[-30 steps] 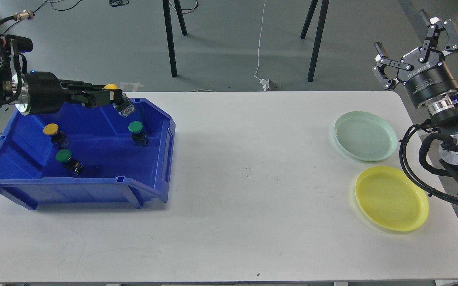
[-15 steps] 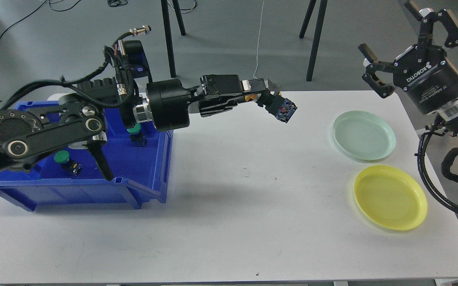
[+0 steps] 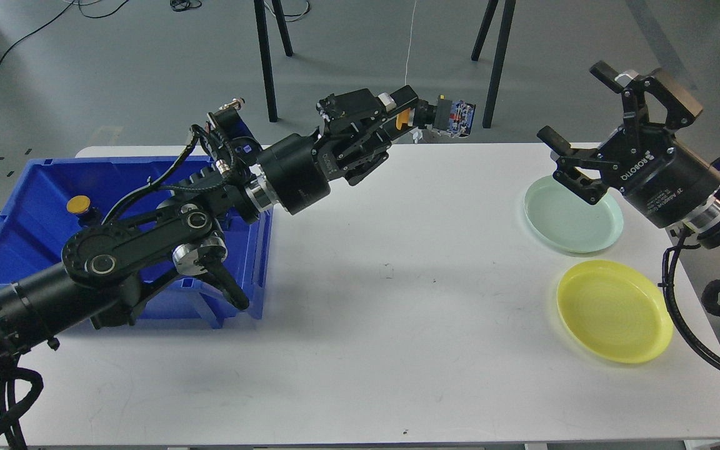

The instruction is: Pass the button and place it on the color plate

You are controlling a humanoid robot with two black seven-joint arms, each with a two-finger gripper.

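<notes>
My left gripper (image 3: 411, 114) is shut on a yellow button (image 3: 444, 115) whose dark base points right. It holds the button high above the table's far edge, near the middle. My right gripper (image 3: 585, 119) is open and empty, above the left rim of the pale green plate (image 3: 575, 219), its fingers pointing left toward the button. The yellow plate (image 3: 613, 310) lies in front of the green one at the right. Another yellow button (image 3: 79, 205) lies in the blue bin (image 3: 22, 219) at the left.
My left arm stretches across the bin and hides most of its inside. Black stand legs (image 3: 266, 56) and a white cable (image 3: 409, 62) are on the floor behind the table. The white table (image 3: 366, 312) spreads between bin and plates.
My left gripper has carried the yellow button out of the bin, up and to the right. My right gripper has moved left toward it, staying open.
</notes>
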